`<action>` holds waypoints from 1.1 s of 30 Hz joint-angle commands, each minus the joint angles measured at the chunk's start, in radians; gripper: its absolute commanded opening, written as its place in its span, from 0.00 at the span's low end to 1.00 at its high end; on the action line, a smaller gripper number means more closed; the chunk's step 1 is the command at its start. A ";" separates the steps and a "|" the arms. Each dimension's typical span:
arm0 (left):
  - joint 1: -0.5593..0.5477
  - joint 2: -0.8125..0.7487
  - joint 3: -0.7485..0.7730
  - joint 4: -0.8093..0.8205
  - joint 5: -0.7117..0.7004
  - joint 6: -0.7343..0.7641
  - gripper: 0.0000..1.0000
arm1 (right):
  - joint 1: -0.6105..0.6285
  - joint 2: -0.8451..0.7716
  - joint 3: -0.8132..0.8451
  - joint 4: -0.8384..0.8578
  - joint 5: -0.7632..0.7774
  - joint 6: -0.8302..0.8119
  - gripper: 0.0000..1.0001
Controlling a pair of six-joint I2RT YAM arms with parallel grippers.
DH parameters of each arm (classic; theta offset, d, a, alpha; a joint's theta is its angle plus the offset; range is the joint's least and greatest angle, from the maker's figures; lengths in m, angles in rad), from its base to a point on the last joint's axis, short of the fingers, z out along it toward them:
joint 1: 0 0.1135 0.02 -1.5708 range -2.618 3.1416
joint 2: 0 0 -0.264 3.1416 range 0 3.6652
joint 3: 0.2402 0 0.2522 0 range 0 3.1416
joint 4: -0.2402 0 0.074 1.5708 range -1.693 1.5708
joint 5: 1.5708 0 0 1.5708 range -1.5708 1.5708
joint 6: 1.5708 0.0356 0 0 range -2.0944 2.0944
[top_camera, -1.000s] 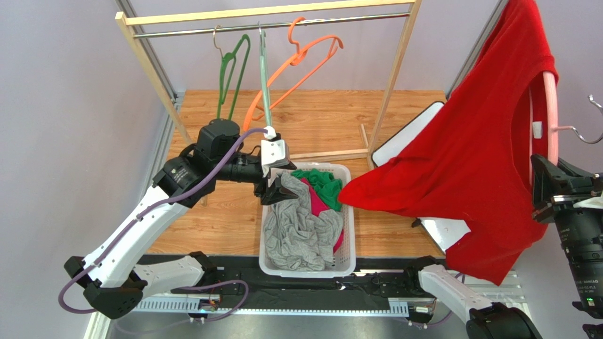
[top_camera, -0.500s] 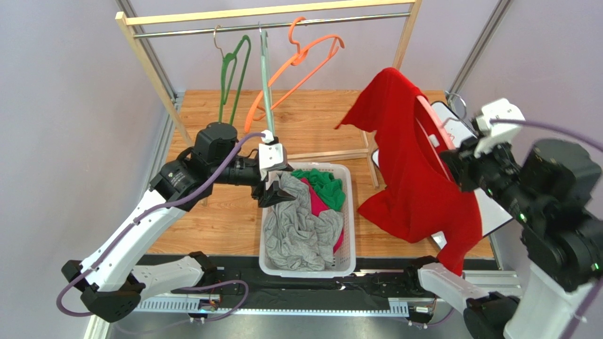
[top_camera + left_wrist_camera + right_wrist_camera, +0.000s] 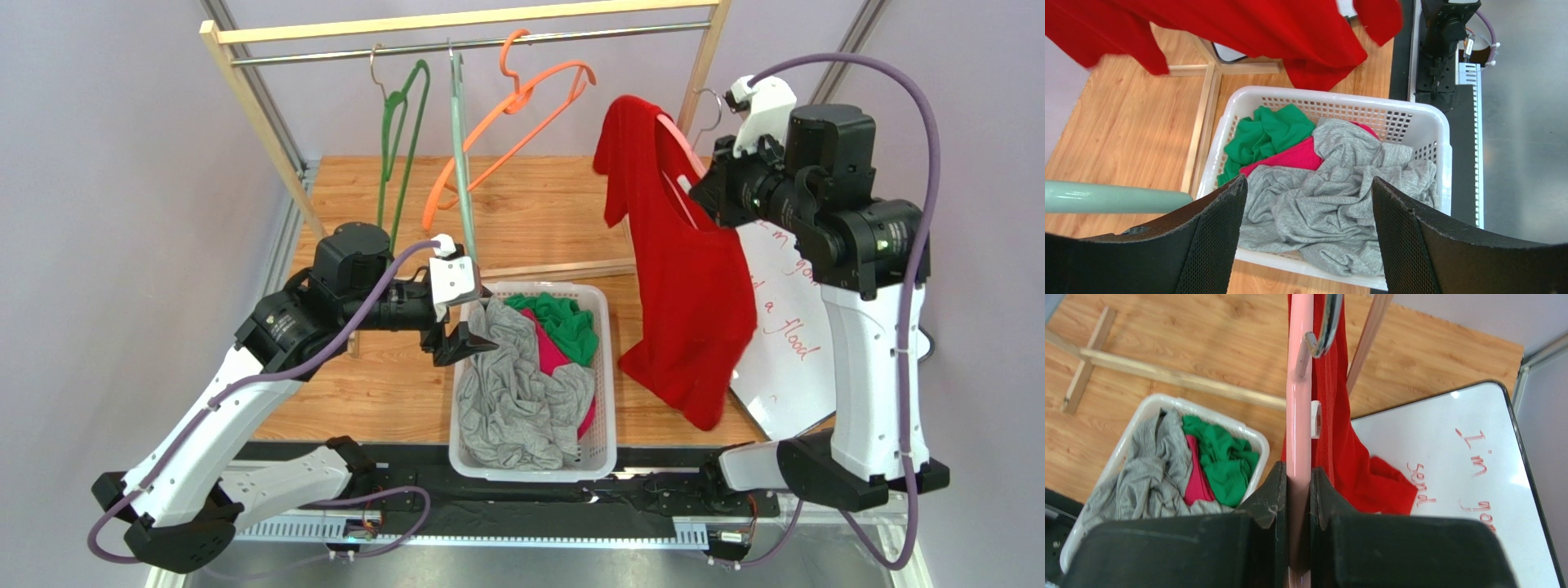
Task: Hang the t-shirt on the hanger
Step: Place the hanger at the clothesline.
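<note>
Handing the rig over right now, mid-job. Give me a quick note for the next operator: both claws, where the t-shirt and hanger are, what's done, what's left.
The right claw is shut on the hanger, holding it up in the air near the rack post.
The left claw is open and empty, above the grey garment in the basket.
The t-shirt hangs from the hanger, clear of the basket.
Done: shirt draped on the hanger.
Left: I cannot tell whether both shoulders are seated, so check that. The hook is on nothing.
</note>
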 commanded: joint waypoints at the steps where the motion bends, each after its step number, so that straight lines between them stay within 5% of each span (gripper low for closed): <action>1: 0.011 -0.011 0.002 -0.001 -0.007 0.023 0.79 | -0.003 0.010 0.008 0.336 -0.049 0.024 0.00; 13: 0.025 -0.020 0.002 -0.013 -0.043 0.023 0.79 | -0.006 0.125 -0.009 0.586 -0.035 0.008 0.00; 33: 0.046 0.011 0.003 -0.020 -0.069 0.026 0.79 | -0.085 0.264 0.063 0.697 -0.103 0.047 0.00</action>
